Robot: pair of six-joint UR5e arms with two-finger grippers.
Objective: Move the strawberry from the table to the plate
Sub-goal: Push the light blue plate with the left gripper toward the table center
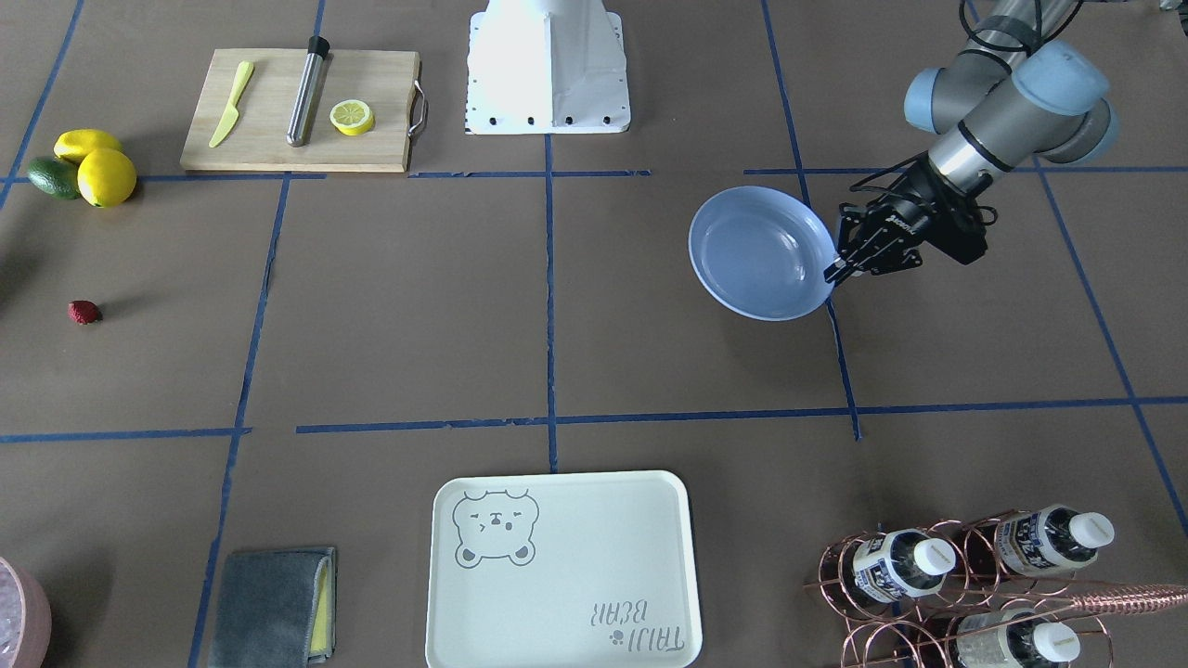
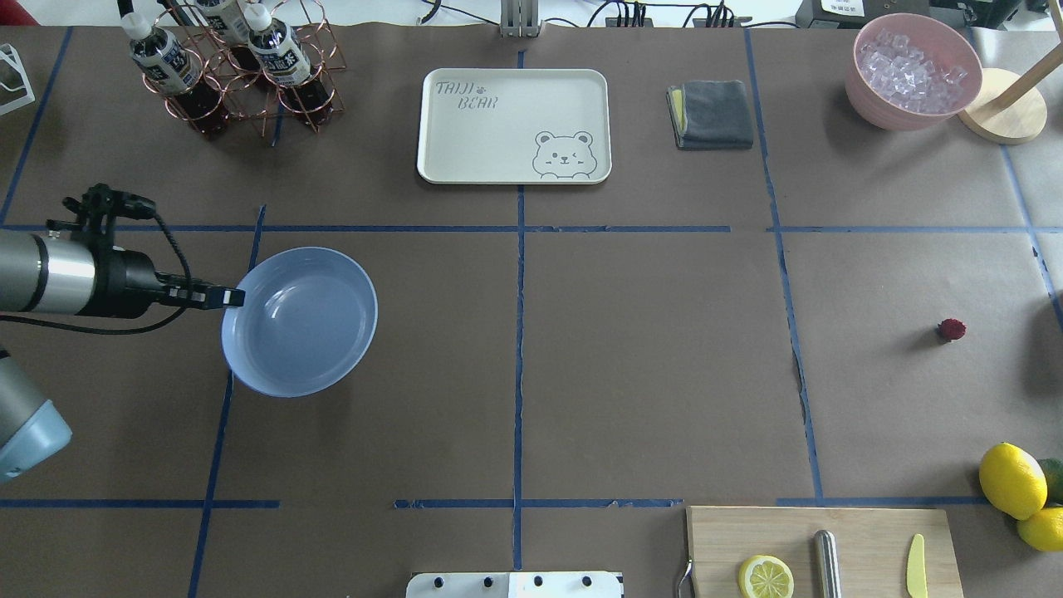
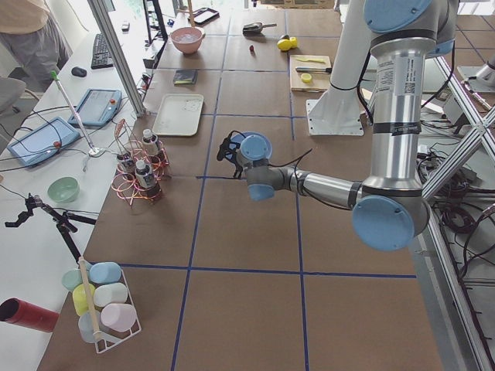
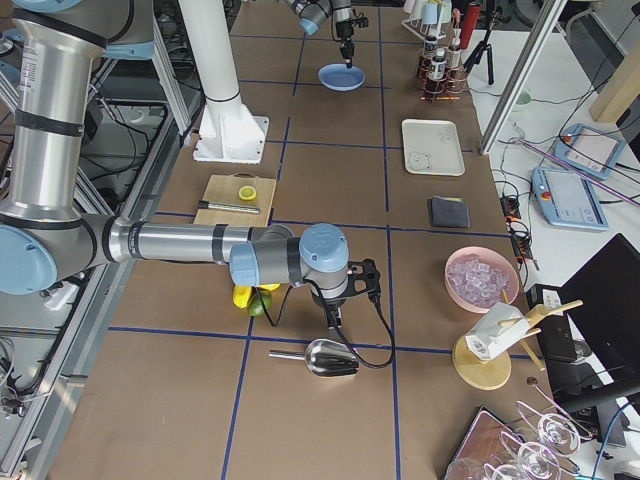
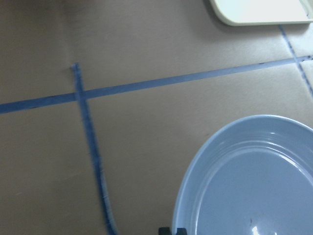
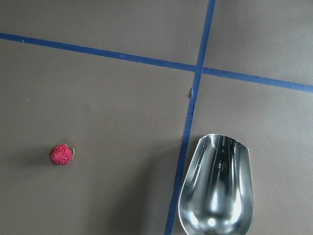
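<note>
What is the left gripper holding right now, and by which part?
The plate, by its rim: the left gripper has its jaws pinched on the edge nearest its arm. The strawberry is not held.

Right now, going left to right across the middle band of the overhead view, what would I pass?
The black two-finger left gripper → round glossy light-blue plate → central blue tape line → tiny dark-red strawberry.

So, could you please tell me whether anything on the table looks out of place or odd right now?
Nothing is spilled or damaged. The one oddity: the left gripper seems to pinch the light-blue plate by its rim, while the strawberry lies alone on the opposite side of the table, far from it.
</note>
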